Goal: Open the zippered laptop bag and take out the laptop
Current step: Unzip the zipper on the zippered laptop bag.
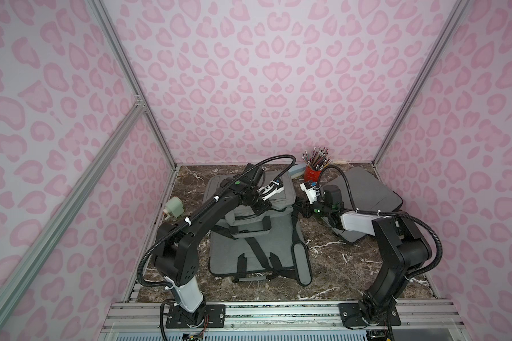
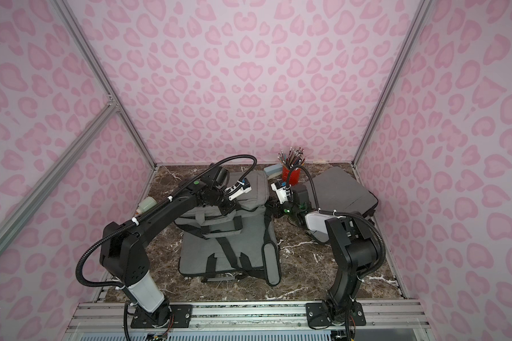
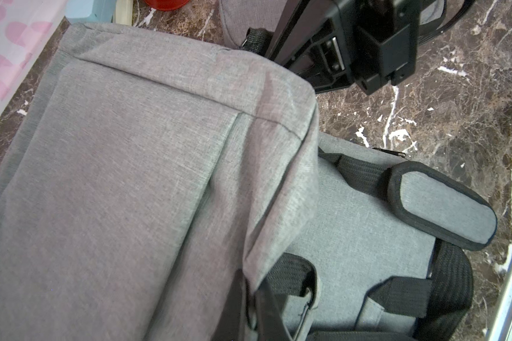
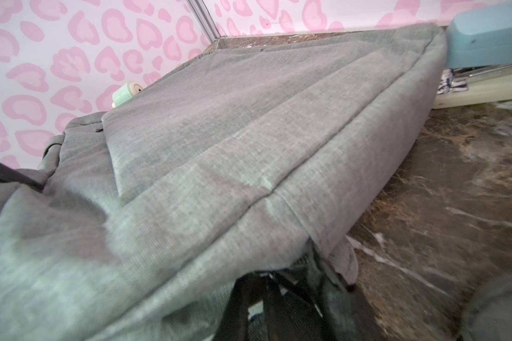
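At mid-frame, found laptop bag [image 1: 225, 251] seemingly still zipped, no laptop out, with left fingers [image 3: 268, 310] pinched onto its fabric, right fingers [image 1: 305, 211] closed, hold unclear.

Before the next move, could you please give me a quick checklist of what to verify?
1. Left gripper shut on laptop bag fabric: ok.
2. Right gripper shut at the bag's edge: ok.
3. Zipper pull held: cannot tell.
4. Zipper open: cannot tell.
5. Laptop in view: not ok.
6. Red pencil cup upright: ok.
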Available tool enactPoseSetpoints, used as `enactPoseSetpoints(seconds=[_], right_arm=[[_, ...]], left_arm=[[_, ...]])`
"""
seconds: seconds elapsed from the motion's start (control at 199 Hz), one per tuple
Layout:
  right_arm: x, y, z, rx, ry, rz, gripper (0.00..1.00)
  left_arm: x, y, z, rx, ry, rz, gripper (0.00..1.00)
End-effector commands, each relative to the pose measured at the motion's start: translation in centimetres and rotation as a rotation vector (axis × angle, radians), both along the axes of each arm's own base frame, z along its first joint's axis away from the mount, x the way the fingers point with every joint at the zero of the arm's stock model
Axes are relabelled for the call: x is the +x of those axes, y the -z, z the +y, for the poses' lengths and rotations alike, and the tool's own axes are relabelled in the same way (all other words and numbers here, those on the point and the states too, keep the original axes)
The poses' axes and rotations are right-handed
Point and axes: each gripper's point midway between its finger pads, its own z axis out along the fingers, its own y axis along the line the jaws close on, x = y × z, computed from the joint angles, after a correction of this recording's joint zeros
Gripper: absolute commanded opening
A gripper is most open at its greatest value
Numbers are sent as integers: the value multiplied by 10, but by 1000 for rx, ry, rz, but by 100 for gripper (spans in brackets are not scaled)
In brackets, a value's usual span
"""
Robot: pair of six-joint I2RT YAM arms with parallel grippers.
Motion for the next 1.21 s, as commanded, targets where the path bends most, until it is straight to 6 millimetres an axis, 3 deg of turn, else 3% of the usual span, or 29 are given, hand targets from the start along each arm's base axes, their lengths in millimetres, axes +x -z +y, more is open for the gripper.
enactPoseSetpoints(seconds=[0.0, 0.105, 0.397, 0.598, 0.789, 1.2], right_arm=[[2, 1, -2, -3, 8, -22, 6], [-1, -2, -2, 6, 1, -29, 0], [-18, -17, -5, 5, -26, -62, 0], [-25, -10, -14, -35, 7, -53, 0], [-17, 8, -24, -116, 60, -40, 27], [5, 2, -3, -40, -6, -46, 33]], left_arm=[[4, -12, -11, -56, 30, -26, 3], [4, -11, -8, -46, 27, -25, 3], [10, -5, -4, -27, 7, -26, 3], [11, -3, -4, -25, 5, -19, 3], [8, -10, -4, -37, 16, -26, 3], [5, -16, -7, -57, 33, -17, 3]])
